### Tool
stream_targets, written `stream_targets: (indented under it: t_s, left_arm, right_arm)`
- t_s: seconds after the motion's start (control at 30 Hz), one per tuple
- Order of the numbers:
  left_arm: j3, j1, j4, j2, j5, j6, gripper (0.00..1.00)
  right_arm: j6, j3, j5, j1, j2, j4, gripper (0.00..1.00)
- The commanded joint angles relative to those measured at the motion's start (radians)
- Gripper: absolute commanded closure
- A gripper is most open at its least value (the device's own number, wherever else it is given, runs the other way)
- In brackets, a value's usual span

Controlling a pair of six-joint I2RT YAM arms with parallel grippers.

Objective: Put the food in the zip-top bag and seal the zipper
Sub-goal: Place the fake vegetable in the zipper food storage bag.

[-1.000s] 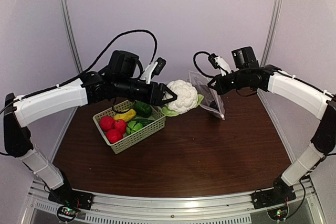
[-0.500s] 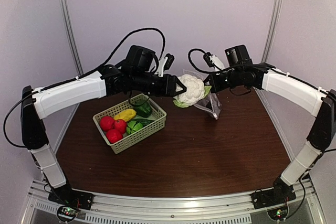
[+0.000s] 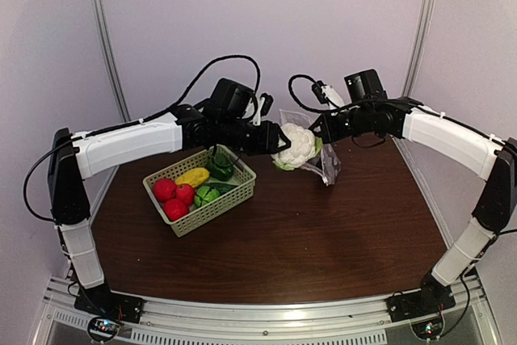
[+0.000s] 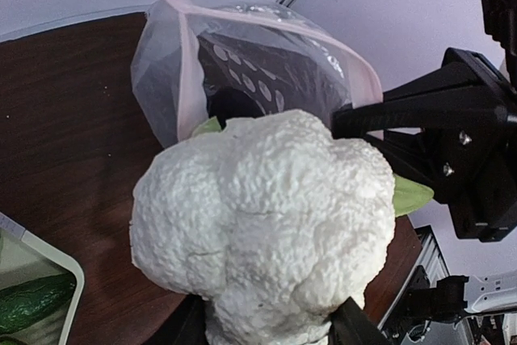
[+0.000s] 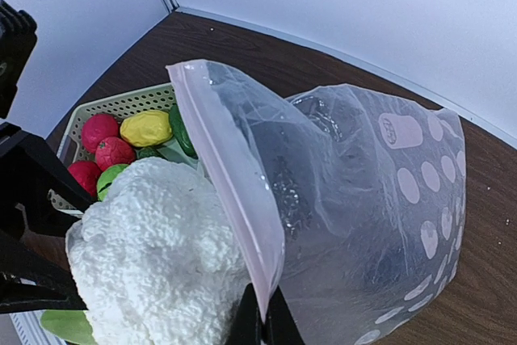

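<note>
Before the zip-top bag (image 4: 266, 66) mouth, left gripper (image 3: 275, 140) clenches cauliflower (image 4: 258, 224), nearly entering; right gripper (image 5: 262, 322) pinches the rim open.

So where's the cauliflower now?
Top view: the cauliflower hangs in the left tool, back middle, at the mouth of the dotted bag, right of the basket.
</note>
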Motion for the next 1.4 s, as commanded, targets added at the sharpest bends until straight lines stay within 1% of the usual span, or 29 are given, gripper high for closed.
stream_targets:
  t_s: [0.0, 0.17, 0.33, 0.47, 0.53, 0.6, 0.67, 0.9, 1.0, 1.03, 1.07, 1.27, 1.33, 1.37]
  left_arm:
    - [0.057, -0.001, -0.01, 0.036, -0.064, -0.046, 0.84]
    - [0.074, -0.001, -0.021, 0.056, -0.139, -0.084, 1.0]
    - [0.112, -0.001, -0.084, 0.079, -0.244, -0.095, 1.0]
    - [0.144, -0.001, -0.13, 0.102, -0.265, -0.094, 1.0]
    - [0.099, -0.002, -0.059, 0.082, -0.215, -0.104, 1.0]
    - [0.04, -0.003, 0.083, 0.05, -0.132, -0.114, 1.0]
    - [0.03, -0.004, 0.119, 0.04, -0.093, -0.128, 1.0]
    - [0.07, -0.014, 0.115, 0.027, -0.051, -0.121, 1.0]
    - [0.073, -0.015, 0.102, 0.021, -0.044, -0.124, 1.0]
    - [0.072, -0.015, 0.102, 0.017, -0.038, -0.119, 0.91]
    - [0.067, -0.015, 0.103, 0.011, -0.037, -0.119, 0.89]
    - [0.018, -0.015, 0.146, -0.03, -0.03, -0.117, 0.89]
    - [0.021, -0.015, 0.147, -0.034, -0.031, -0.131, 0.85]
    - [0.02, -0.015, 0.151, -0.035, -0.032, -0.143, 0.85]
  right_arm:
    - [0.024, -0.022, -0.021, 0.025, -0.046, 0.038, 1.0]
    - [0.035, -0.042, -0.043, 0.038, -0.062, 0.048, 1.0]
    - [0.04, -0.06, -0.059, 0.041, -0.057, 0.057, 1.0]
    - [0.058, -0.07, -0.101, 0.041, -0.064, 0.08, 1.0]
    - [0.074, -0.075, -0.117, 0.041, -0.059, 0.095, 1.0]
    - [0.084, -0.077, -0.129, 0.04, -0.047, 0.099, 1.0]
    - [0.088, -0.072, -0.133, 0.041, -0.032, 0.097, 1.0]
    - [0.088, -0.056, -0.127, 0.041, -0.012, 0.097, 1.0]
    - [0.068, -0.046, -0.085, 0.042, -0.009, 0.084, 1.0]
    - [0.059, -0.042, -0.069, 0.041, -0.011, 0.077, 1.0]
    - [0.051, -0.04, -0.063, 0.041, -0.014, 0.073, 1.0]
    - [0.043, -0.029, -0.065, 0.04, -0.017, 0.056, 1.0]
    - [0.044, -0.02, -0.076, 0.04, -0.012, 0.046, 1.0]
    - [0.046, -0.016, -0.083, 0.04, -0.008, 0.044, 1.0]
